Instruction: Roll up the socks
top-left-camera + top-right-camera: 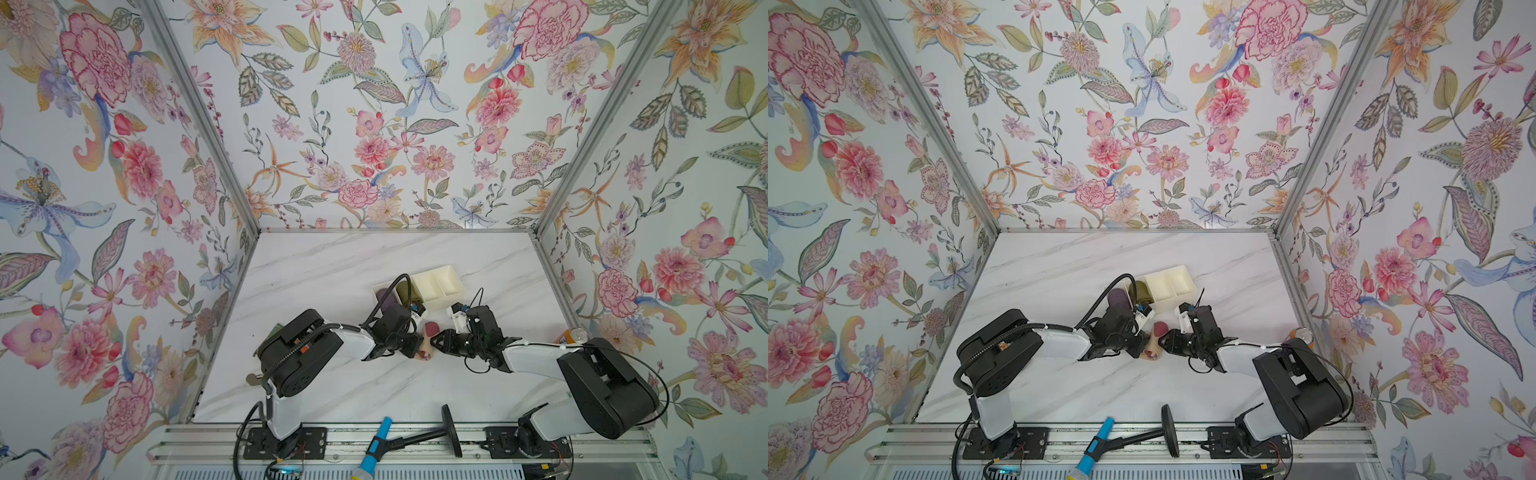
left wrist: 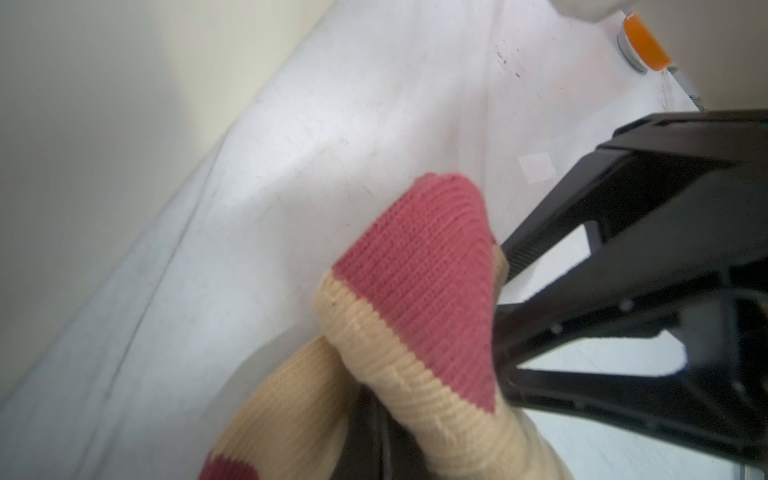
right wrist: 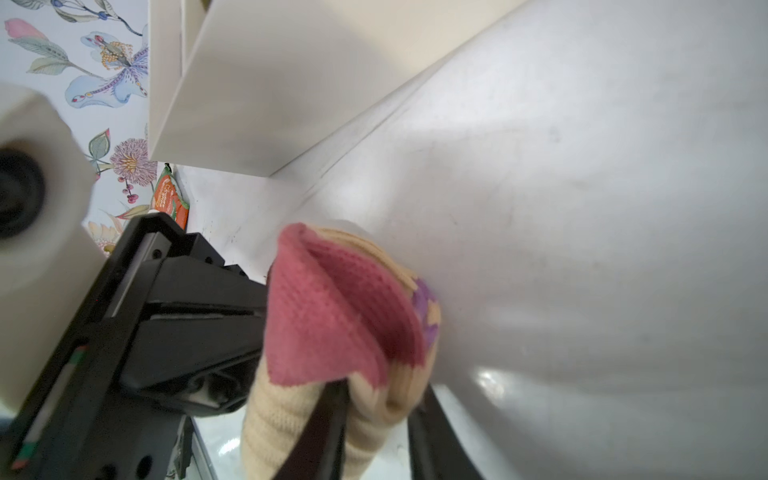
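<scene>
The peach-tan ribbed knit socks (image 1: 427, 341), with maroon toe and cuff and purple stripes, sit bunched into a short bundle just in front of the cream plastic divided bin (image 1: 434, 275), on the side facing the arm bases. Whether the bundle rests on the white marble-patterned worktop (image 1: 332, 270) or hangs just clear of it, I cannot tell. The left pincer (image 1: 417, 348) is clamped tight on one end of the bundle. I judge this to be an anchoring hold, keeping the turns already made from springing loose. The right pincer (image 1: 435, 341) meets it head-on from the opposite end, its fingers (image 3: 328, 419) set on either side of a tan fold below the maroon cuff and pressed into the knit. In the right wrist view that cuff gapes like a mouth with the purple stripes beside it, which suggests this grip is meant to stretch the cuff over the bundle and lock the roll. Working this close to the bin makes sense, as a finished roll would need only a short carry. The two bin compartments nearest the left arm hold a plain purple sock roll (image 1: 384, 297) and an olive-green sock roll (image 1: 403, 291), while the other two show only cream floor.
</scene>
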Available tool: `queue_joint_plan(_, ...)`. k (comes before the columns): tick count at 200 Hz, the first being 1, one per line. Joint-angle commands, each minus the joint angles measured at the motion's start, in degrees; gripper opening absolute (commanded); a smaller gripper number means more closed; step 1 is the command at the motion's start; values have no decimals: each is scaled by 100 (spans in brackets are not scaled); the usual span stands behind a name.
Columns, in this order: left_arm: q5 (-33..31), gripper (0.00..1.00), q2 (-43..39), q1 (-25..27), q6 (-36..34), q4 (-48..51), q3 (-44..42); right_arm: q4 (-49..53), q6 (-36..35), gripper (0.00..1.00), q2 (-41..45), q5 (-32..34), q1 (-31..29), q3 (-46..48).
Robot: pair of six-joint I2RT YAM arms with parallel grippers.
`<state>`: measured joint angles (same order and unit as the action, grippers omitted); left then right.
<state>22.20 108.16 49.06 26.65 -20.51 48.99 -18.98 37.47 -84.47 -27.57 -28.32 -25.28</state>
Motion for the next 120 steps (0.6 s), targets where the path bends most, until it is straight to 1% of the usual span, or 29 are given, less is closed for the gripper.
queue_joint_plan(1,424,0,390,140,15,420,-153,-256,-85,17,-132,-145,-216,-21)
queue_joint_plan(43,435,0,393,144,7,401,-153,198,-344,0,-167,17,-387,-233)
queue_joint_plan(66,402,0,339,145,-19,471,-147,765,-570,0,-120,323,-526,-467)
queue_joint_plan(100,156,0,111,86,-166,839,-85,1856,-987,0,54,933,-699,-856)
queue_joint_plan(120,42,5,-42,-12,-250,1005,-65,2194,-1122,0,158,1118,-753,-958)
